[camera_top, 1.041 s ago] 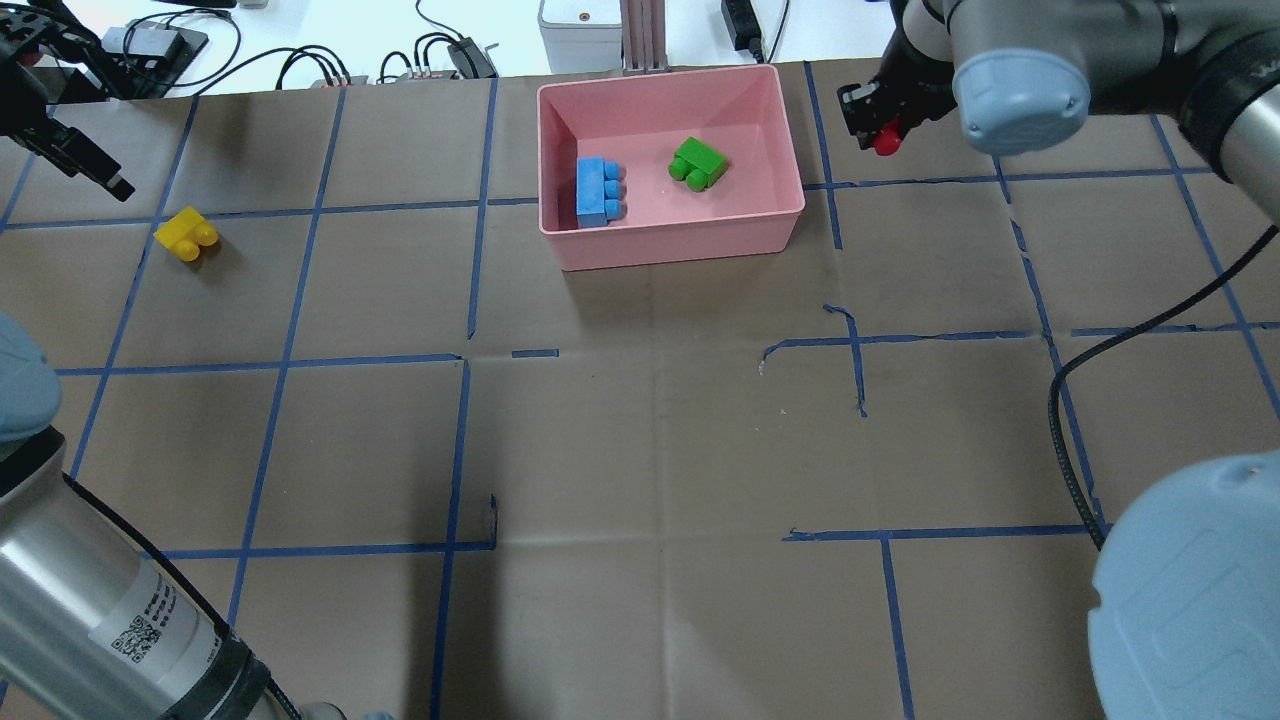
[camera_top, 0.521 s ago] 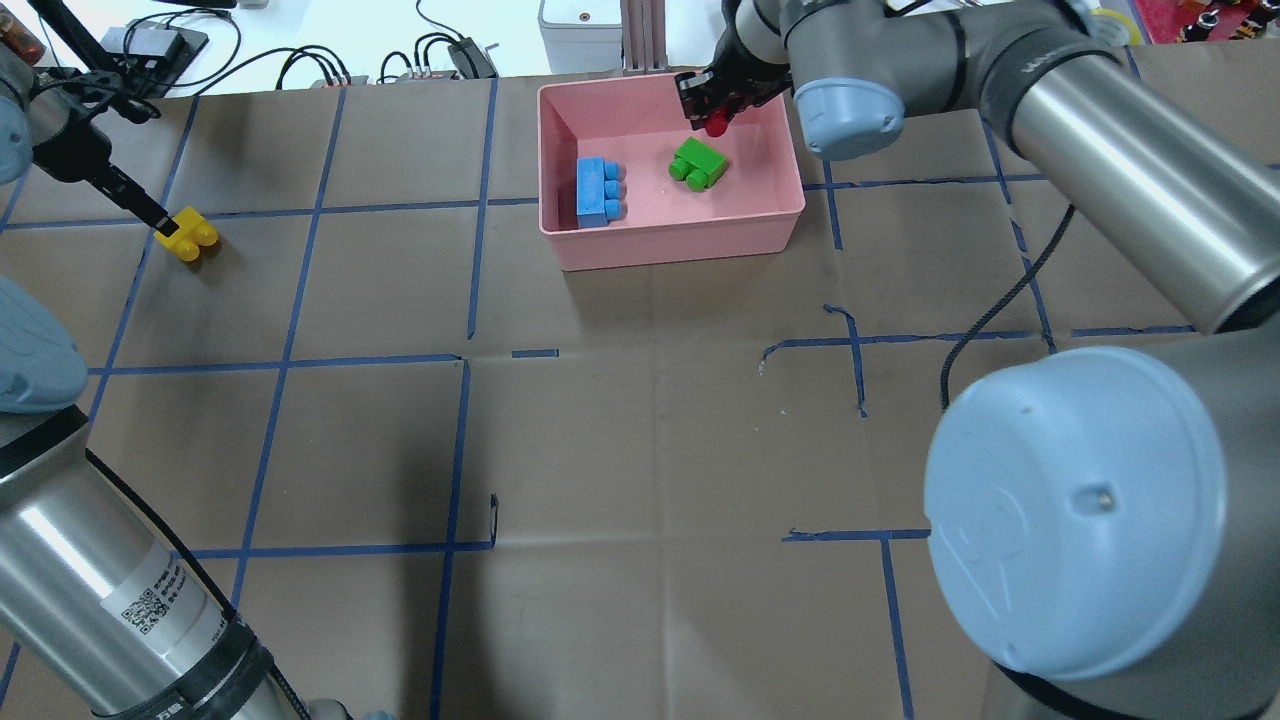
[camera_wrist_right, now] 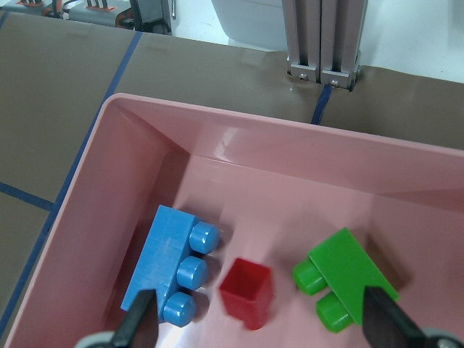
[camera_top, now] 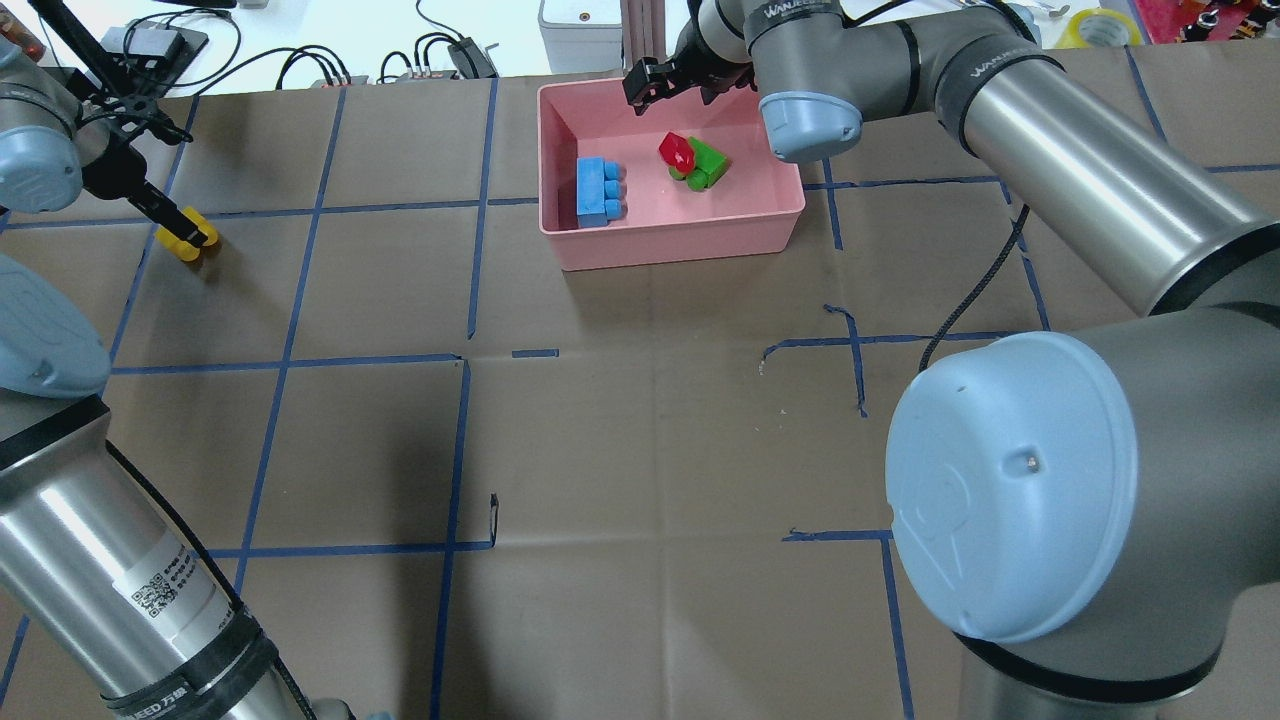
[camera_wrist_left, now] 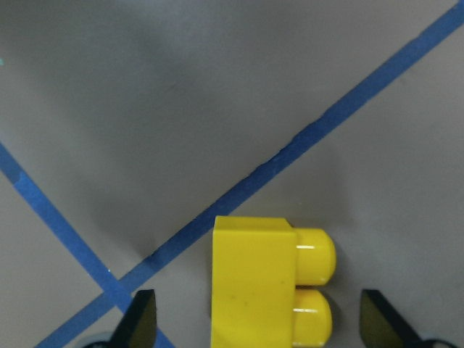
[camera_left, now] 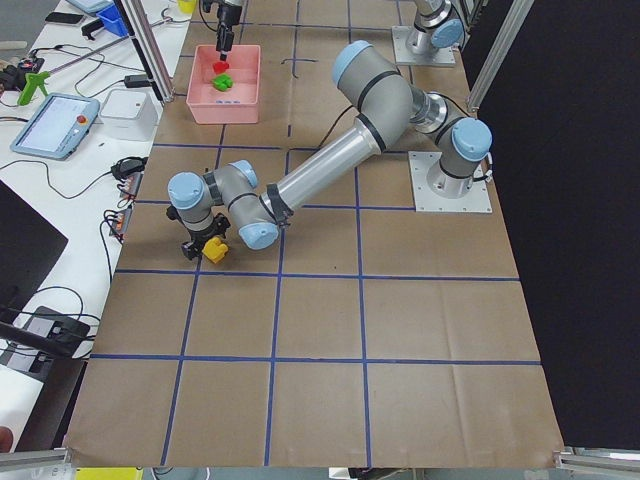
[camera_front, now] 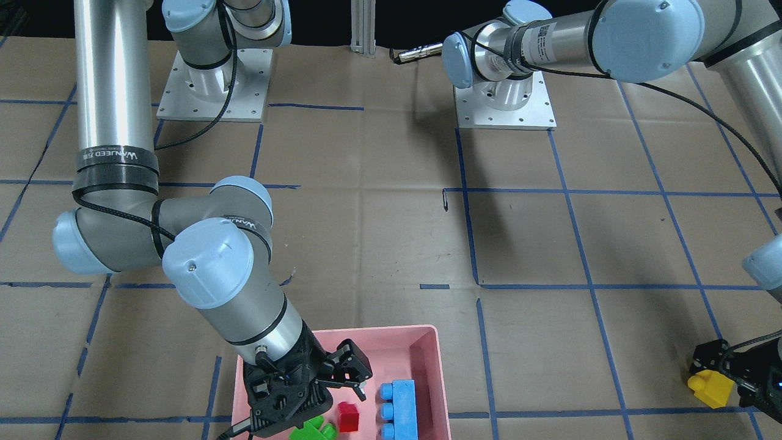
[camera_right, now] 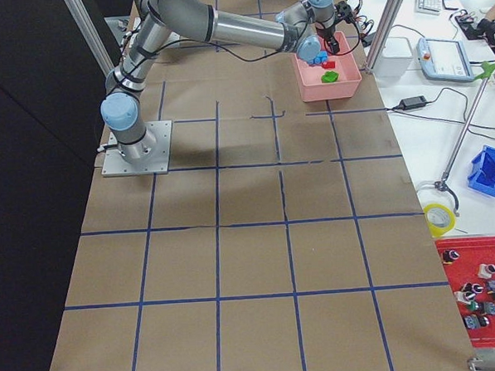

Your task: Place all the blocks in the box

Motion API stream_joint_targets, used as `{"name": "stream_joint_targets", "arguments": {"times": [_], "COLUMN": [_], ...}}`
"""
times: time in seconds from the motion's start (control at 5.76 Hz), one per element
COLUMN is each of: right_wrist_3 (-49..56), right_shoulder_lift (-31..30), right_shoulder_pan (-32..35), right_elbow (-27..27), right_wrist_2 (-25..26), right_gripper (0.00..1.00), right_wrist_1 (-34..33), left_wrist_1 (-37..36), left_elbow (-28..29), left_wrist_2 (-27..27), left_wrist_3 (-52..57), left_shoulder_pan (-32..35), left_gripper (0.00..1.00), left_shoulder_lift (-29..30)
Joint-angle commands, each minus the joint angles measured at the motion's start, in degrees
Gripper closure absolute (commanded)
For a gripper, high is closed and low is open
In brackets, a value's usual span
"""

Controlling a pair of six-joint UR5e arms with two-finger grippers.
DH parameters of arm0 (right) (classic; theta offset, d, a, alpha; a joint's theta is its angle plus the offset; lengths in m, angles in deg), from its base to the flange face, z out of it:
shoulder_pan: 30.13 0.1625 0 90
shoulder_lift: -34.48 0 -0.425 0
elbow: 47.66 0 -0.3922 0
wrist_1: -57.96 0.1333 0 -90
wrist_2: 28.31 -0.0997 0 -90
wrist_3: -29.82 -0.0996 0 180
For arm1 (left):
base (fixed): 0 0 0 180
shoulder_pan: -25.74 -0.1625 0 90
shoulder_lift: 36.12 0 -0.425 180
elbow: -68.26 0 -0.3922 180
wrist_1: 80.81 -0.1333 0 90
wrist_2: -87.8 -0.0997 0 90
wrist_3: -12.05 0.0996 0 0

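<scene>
The left gripper [camera_wrist_left: 262, 322] stands open low over the table [camera_top: 640, 450], a fingertip on either side of the yellow block [camera_wrist_left: 254, 286], with a gap on each flank and nothing in its hold. The block lies on its side beside a strip of blue tape [camera_wrist_left: 341, 116], its flat end toward one finger and its two round studs toward the other. Across the table the right gripper [camera_wrist_right: 261, 322] hangs spread wide and empty above the box [camera_wrist_right: 304, 148]. The red block [camera_wrist_right: 246, 293] sits directly beneath it, between the blue block [camera_wrist_right: 170, 264] and the green block [camera_wrist_right: 348, 279]. In the overhead view the red one overlaps the green, and we cannot tell whether it rests flat on the floor of the box. Three of the four are inside, we reckon, and the yellow one, well apart from the box at the table's left end, is the last. The hazard we see lies in the squeeze: one finger would meet rounded studs rather than a flat face, so the block could twist or pop free as the jaws close. A grip taken too low might also drag the table's paper. The carry holds a second risk, since the right arm reaches over the box and the two arms could meet there unless it clears away first.
</scene>
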Motion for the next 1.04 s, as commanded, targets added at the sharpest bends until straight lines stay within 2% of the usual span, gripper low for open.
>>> {"name": "stream_joint_targets", "arguments": {"times": [0.0, 0.17, 0.35, 0.52, 0.69, 0.87], "right_wrist_3": [0.02, 0.37, 0.63, 0.99, 2.99, 5.19], "right_shoulder_lift": [-0.25, -0.69, -1.56, -5.49, -10.84, -17.42], "right_shoulder_pan": [0.0, 0.0, -0.61, -3.22, -6.9, -9.81], "right_elbow": [0.33, 0.85, 0.6, 1.11, 1.21, 1.03], "right_wrist_2": [0.08, 0.26, 0.69, 0.7, 0.79, 0.79], "right_gripper": [0.0, 0.0, 0.0, 0.0, 0.0, 0.0], "right_wrist_1": [0.07, 0.15, 2.85, 13.49, 28.83, 47.17], "left_wrist_1": [-0.31, -0.57, -0.75, -0.84, -0.92, -1.1], "left_elbow": [-1.59, -1.33, -1.24, -1.16, -0.55, 0.42], "left_wrist_2": [0.21, 0.21, 0.13, -0.4, -0.49, -0.4], "left_wrist_3": [0.03, 0.64, 0.74, 0.82, 0.83, 0.48], "left_shoulder_pan": [-0.05, -0.05, -0.05, -0.05, -0.14, 0.03], "left_gripper": [0.03, 0.12, 0.27, 0.48, 0.66, 0.8], "left_shoulder_lift": [0.05, -0.04, -0.04, -0.12, -0.3, -1.34]}}
